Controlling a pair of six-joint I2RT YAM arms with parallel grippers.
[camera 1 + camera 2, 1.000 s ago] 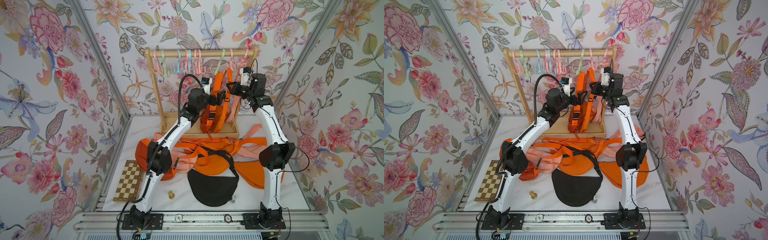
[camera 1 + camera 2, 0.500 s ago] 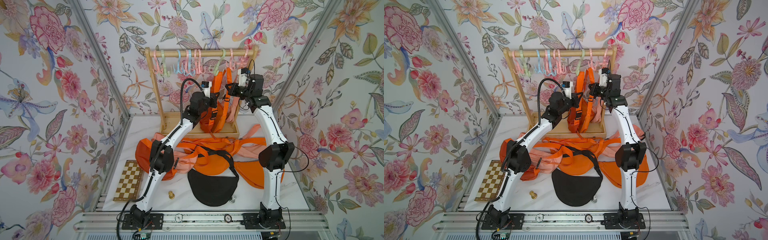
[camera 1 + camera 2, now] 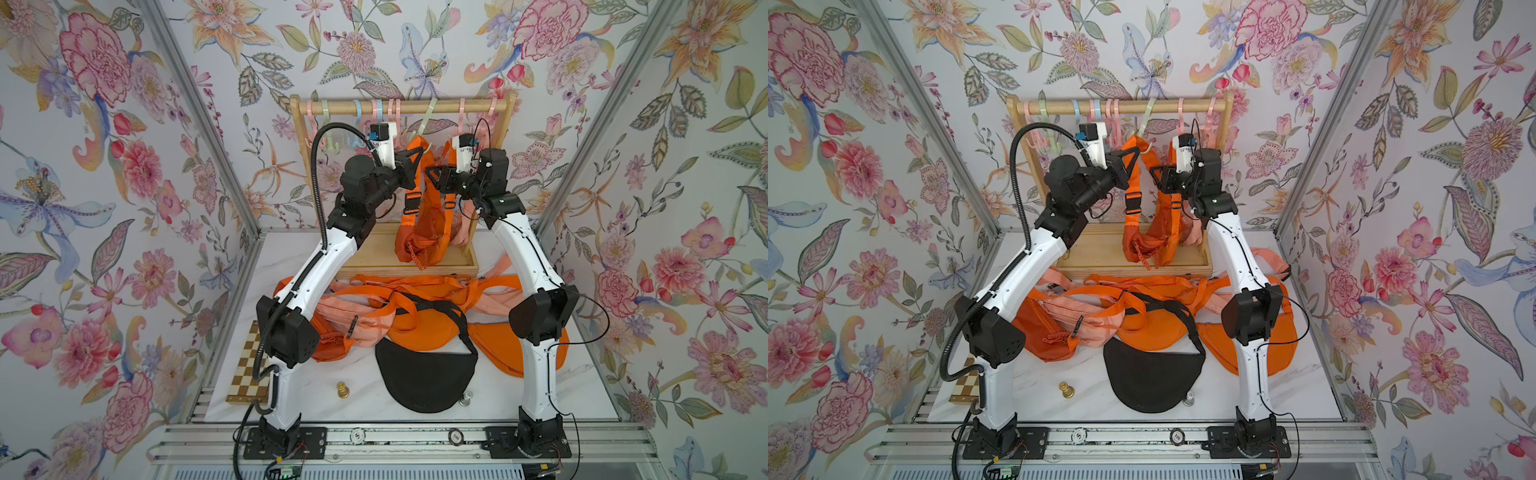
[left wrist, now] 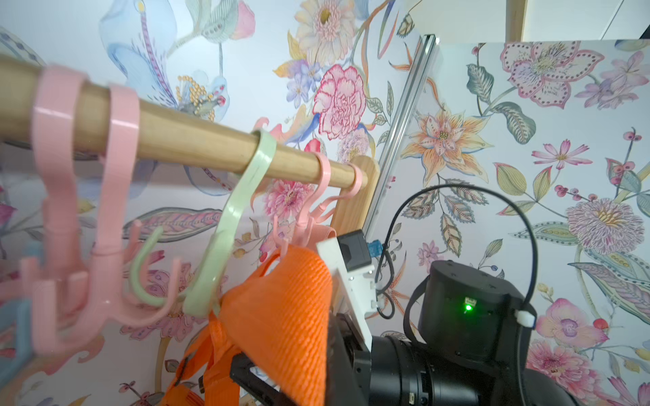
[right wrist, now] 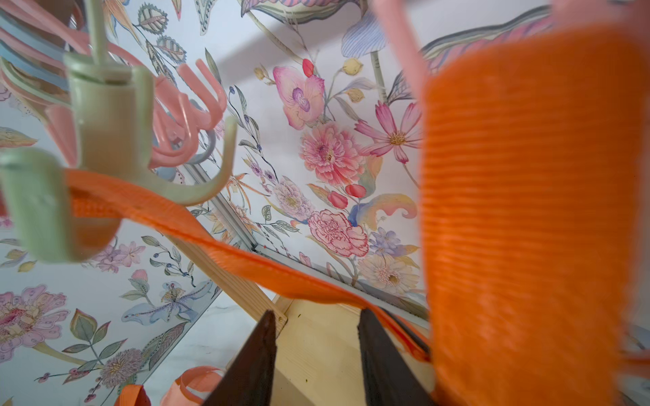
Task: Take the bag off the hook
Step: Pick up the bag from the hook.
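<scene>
An orange bag [image 3: 419,237] [image 3: 1150,245] hangs by its webbing strap from a pale green hook [image 3: 428,120] [image 4: 225,239] on the wooden rod. The strap [image 5: 95,204] loops over one prong of that hook [image 5: 105,140]. High on the strap's left run, just under the hook, my left gripper [image 3: 415,160] [image 3: 1133,160] is shut on the webbing; in the left wrist view the strap [image 4: 281,316] hides its jaws. My right gripper [image 3: 430,174] [image 5: 316,351] faces it from the right, open with nothing between its fingers [image 5: 260,358]. The strap runs past the outside of one finger.
The wooden rack [image 3: 403,107] carries several pink, blue and green hooks, and a peach bag [image 3: 461,232] hangs at its right. A heap of orange and peach bags [image 3: 415,299] and a black bag [image 3: 424,374] lie on the table. A chessboard [image 3: 249,365] and two chess pieces [image 3: 342,390] lie in front.
My left gripper rose to the strap under the green hook and shut on it. My right gripper, shut a second ago, has opened and released the strap.
</scene>
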